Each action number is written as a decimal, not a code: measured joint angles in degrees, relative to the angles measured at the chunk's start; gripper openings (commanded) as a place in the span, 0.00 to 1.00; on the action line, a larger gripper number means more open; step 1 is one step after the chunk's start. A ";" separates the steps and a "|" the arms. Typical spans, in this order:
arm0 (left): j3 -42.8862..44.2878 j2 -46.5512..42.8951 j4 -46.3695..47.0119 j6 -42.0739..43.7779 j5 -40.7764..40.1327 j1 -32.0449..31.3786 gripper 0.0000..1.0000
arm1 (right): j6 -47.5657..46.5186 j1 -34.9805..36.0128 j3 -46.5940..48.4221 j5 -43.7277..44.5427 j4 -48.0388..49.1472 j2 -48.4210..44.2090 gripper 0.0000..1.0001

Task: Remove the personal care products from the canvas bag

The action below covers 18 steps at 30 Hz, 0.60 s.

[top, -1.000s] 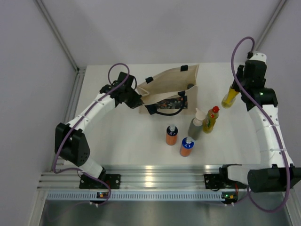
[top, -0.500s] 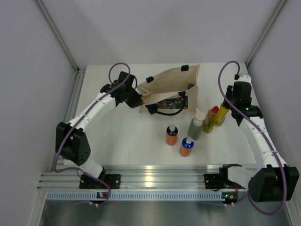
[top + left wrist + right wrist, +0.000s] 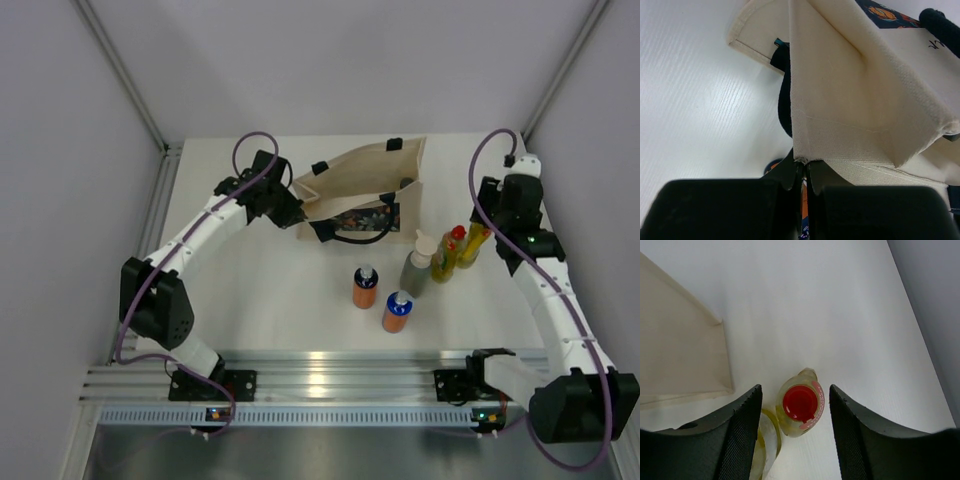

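Note:
The canvas bag [image 3: 360,185] lies at the back middle of the table, mouth open. My left gripper [image 3: 293,218] is shut on its left corner edge; in the left wrist view the fingers [image 3: 790,172] pinch the beige fabric [image 3: 855,90]. My right gripper [image 3: 487,224] is open, its fingers either side of a yellow red-capped bottle [image 3: 474,245] without touching it [image 3: 801,407]. That bottle stands beside the second yellow bottle [image 3: 447,258]. The grey-green bottle [image 3: 415,270] and two orange bottles [image 3: 365,288] [image 3: 397,312] stand in front of the bag. The pale bottle is not in view.
The table's right edge and the grey side wall [image 3: 590,150] are close to my right arm. The bag's black handle [image 3: 350,238] loops onto the table in front of it. Part of the second yellow bottle [image 3: 767,440] shows behind my right gripper's left finger.
My right gripper carried the yellow bottle from the back right down beside the other yellow bottle, set it upright and opened. The left gripper has stayed on the bag's corner.

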 measured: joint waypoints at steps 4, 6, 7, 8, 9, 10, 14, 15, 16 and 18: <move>0.26 0.11 -0.11 0.28 0.04 0.00 0.00 | -0.13 0.00 3.93 -0.48 -1.16 0.48 0.52; 0.55 0.35 -0.13 0.57 0.07 0.00 0.00 | 0.48 0.00 7.87 -1.66 -2.12 1.57 0.50; 0.68 0.42 -0.15 0.68 0.04 0.00 0.00 | 1.22 0.02 9.81 -2.62 -2.51 2.16 0.47; 0.81 0.48 -0.17 0.81 0.04 0.00 0.00 | 2.25 0.35 12.15 -4.11 -2.64 2.89 0.47; 0.92 0.52 -0.15 0.94 0.04 0.00 0.00 | 3.34 1.14 14.32 -4.94 -2.78 3.54 0.47; 0.96 0.52 -0.17 1.01 0.04 0.00 0.00 | 4.26 2.29 16.52 -5.29 -3.21 4.31 0.46; 1.09 0.52 -0.17 0.98 0.02 0.00 0.00 | 7.04 13.42 28.30 -5.90 -5.62 10.49 0.43; 1.11 0.52 -0.17 0.90 0.02 0.00 0.00 | 7.56 16.81 32.37 -5.77 -6.93 13.25 0.43; 1.11 0.52 -0.17 0.68 0.02 0.00 0.00 | 8.00 19.76 36.59 -5.66 -7.78 16.13 0.43; 1.11 0.52 -0.17 -0.17 0.04 0.00 0.00 | 8.72 24.92 44.00 -5.51 -9.46 21.92 0.43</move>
